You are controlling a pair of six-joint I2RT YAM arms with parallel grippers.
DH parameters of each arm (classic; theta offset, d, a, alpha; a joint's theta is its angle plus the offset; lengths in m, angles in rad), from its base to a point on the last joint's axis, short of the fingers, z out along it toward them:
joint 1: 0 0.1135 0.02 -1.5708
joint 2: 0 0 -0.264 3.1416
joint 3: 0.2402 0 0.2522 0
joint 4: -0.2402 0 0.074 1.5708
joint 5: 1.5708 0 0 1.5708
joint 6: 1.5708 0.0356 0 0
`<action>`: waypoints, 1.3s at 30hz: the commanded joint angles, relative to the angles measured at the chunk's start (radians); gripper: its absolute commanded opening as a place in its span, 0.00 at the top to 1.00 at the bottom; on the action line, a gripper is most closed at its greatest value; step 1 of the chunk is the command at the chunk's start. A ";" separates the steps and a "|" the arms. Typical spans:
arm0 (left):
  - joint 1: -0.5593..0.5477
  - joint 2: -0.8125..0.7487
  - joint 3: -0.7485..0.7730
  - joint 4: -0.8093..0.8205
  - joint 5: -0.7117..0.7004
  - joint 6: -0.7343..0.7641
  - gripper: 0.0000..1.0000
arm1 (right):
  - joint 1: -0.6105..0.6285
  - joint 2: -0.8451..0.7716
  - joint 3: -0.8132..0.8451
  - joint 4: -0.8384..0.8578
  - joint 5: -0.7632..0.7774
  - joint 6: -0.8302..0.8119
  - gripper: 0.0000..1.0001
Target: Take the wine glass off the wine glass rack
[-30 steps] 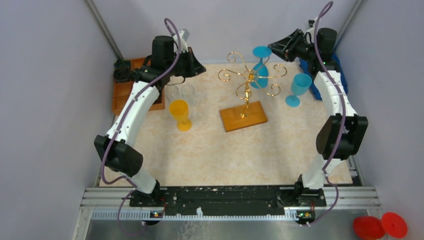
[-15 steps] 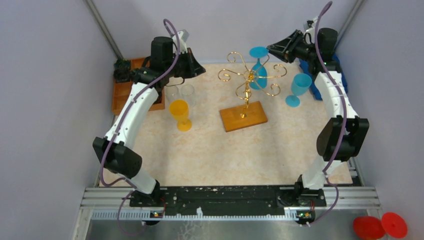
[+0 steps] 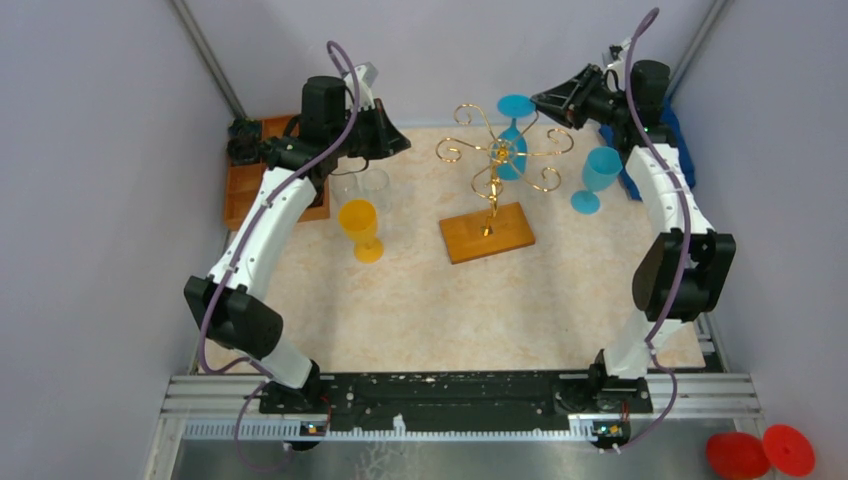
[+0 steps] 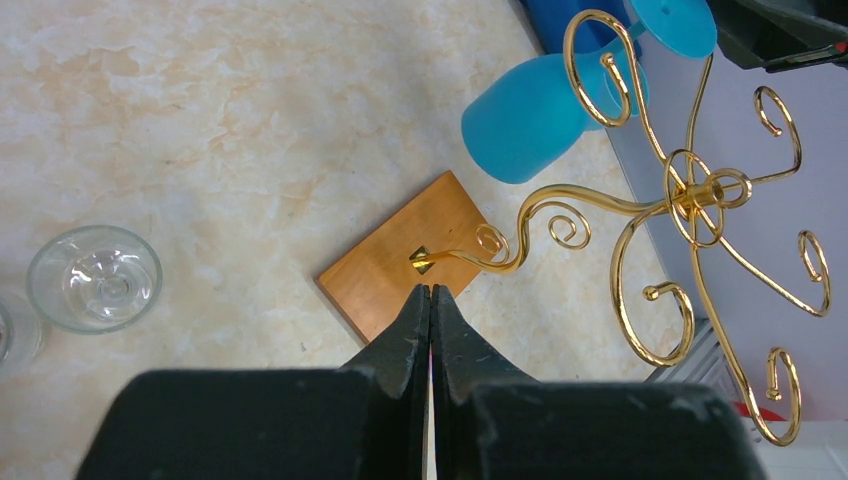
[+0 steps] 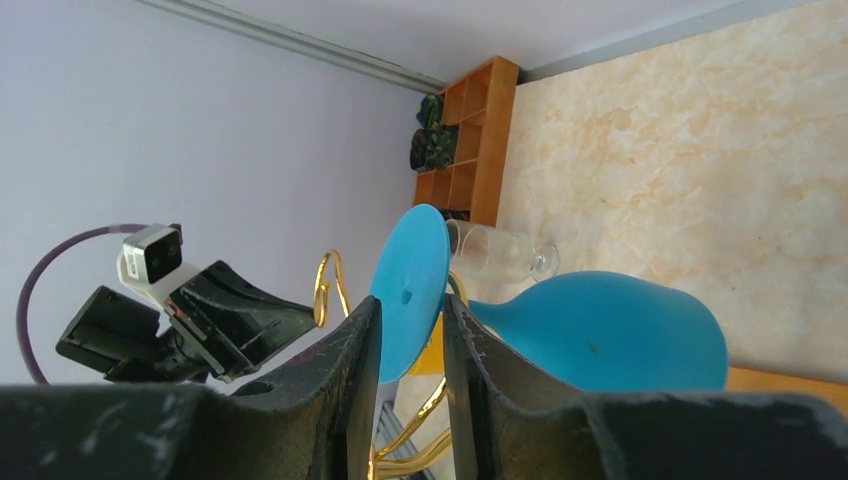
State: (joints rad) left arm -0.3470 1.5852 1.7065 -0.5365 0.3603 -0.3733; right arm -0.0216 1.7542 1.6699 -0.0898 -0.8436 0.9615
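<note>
The blue wine glass point(image 5: 580, 330) hangs upside down on the wine glass rack point(image 3: 492, 165), its round foot uppermost among the gold wire arms on the rack's far right side and its bowl below, beside the central post. The rack's wooden base point(image 3: 487, 232) lies flat near the middle of the counter point(image 3: 450, 310). The right gripper point(image 5: 412, 305) is raised at the level of the foot, with a finger on either side of the foot's rim. The fingers stand a little apart, and the right wrist view does not show whether they press on the glass. The left gripper point(image 4: 430, 292) is held high to the left of the rack, pointing down toward the base, its fingers pressed together on nothing. A second blue wine glass point(image 3: 600, 172) stands upright on the counter to the right of the rack, apart from it. An orange glass point(image 3: 358, 220) stands to the left of the base, with two clear glasses point(image 3: 362, 185) just behind it. An orange compartmented tray point(image 3: 240, 195) sits at the far left edge of the counter.
</note>
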 commanded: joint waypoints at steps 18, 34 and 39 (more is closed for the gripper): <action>-0.006 -0.022 -0.008 0.030 0.021 0.006 0.98 | 0.015 0.067 0.040 0.027 -0.016 0.008 0.85; -0.004 -0.031 -0.027 0.027 0.021 0.014 0.98 | 0.015 0.011 0.012 0.156 0.049 0.175 1.00; -0.004 -0.031 -0.033 0.029 0.028 0.013 0.98 | 0.015 -0.004 0.021 0.140 0.081 0.239 1.00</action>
State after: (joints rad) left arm -0.3470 1.5833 1.6875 -0.5232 0.3683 -0.3691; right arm -0.0151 1.8160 1.6756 0.0139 -0.8116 1.1381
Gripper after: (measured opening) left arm 0.025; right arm 0.009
